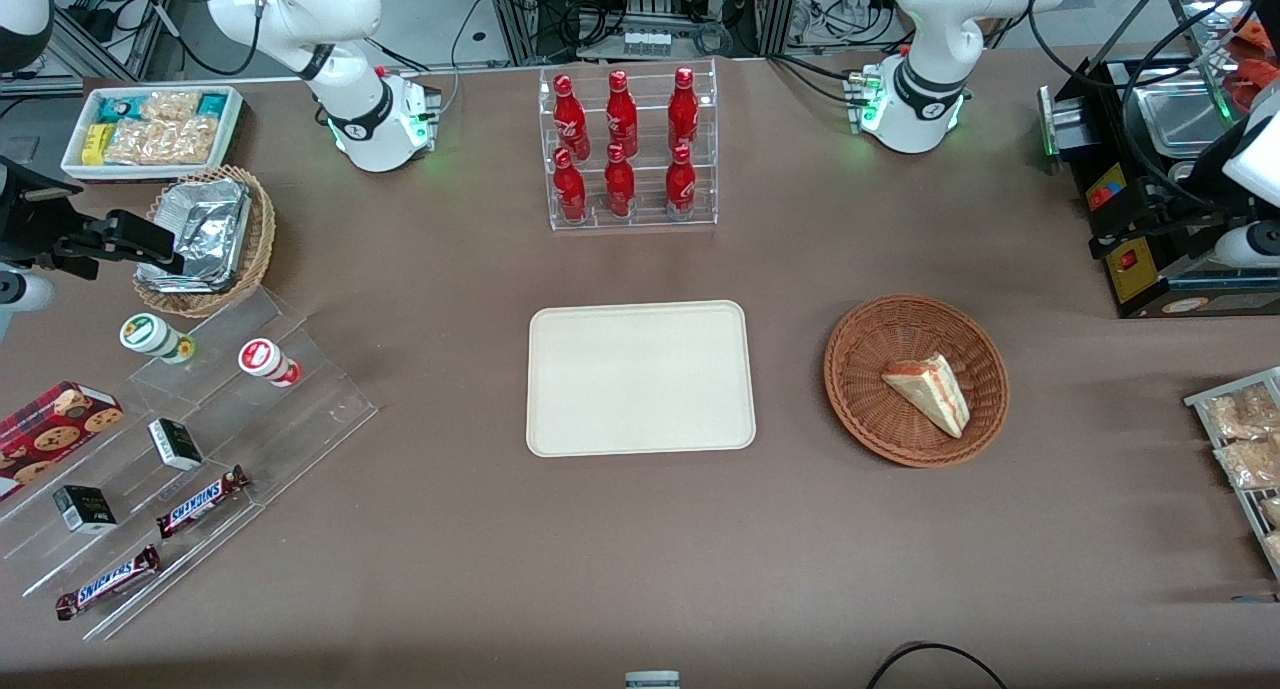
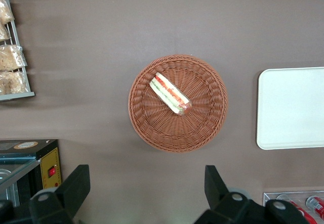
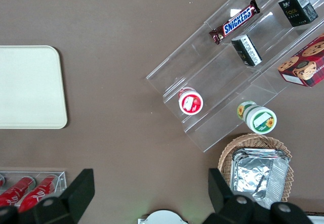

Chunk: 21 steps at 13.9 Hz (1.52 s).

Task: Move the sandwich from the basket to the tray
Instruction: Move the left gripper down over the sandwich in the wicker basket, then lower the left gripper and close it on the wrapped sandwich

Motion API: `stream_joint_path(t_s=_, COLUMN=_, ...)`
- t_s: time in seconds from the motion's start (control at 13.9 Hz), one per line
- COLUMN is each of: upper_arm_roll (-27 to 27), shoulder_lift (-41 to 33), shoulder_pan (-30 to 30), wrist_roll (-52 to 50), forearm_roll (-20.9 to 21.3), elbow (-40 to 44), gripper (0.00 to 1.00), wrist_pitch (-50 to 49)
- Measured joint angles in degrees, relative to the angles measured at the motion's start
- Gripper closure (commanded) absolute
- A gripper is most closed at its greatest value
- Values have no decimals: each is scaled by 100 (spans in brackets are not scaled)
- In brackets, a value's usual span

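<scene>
— Woven reddish-brown wicker, that's the basket [image 1: 916, 379], sitting on the brown table [image 1: 640, 549] toward the working arm's end. Where's the sandwich?

— The sandwich [image 1: 929, 392] lies inside that basket, a clear-wrapped white-bread wedge with red and green filling showing along its cut side in the wrist view [image 2: 170, 94].

— And the tray?

— The cream tray [image 1: 640, 378] lies flat at the middle of the table, apart from the basket, with bare cloth between them. It has nothing on it.

— What about the gripper?

— The left gripper [image 2: 143, 183] hangs high above the table with the basket below it. Its two dark fingers [image 2: 76, 183] are spread wide apart, wider than the basket looks from up there, and nothing is between them.

— Anything else nearby?

— A clear rack of red bottles [image 1: 625, 149] stands farther from the front camera than the tray.
</scene>
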Motion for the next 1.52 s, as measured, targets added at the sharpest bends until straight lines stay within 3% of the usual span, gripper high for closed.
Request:
stream_joint_path(t_s=0.51, upper_arm_roll=-1, shoulder_lift=408, shoulder_pan=0, wrist_roll=-19, forearm_roll=98, elbow=-177, gripper=0, wrist_pitch=147)
stream_joint_path(t_s=0.79, upper_arm_roll=-3, shoulder_lift=632, shoulder_pan=0, wrist_roll=-701, forearm_roll=109, elbow=-1234, gripper=0, wrist_pitch=1522)
stream_joint_path(t_s=1.15, upper_arm_roll=-40, shoulder_lift=639, shoulder_pan=-11, wrist_roll=-2342, forearm_roll=109, elbow=-2557, gripper=0, wrist_pitch=3162)
stream_joint_path(t_s=1.52, upper_arm_roll=-365, shoulder_lift=638, shoulder_pan=-102, wrist_roll=-4316, forearm_roll=109, elbow=-3370, gripper=0, wrist_pitch=4061)
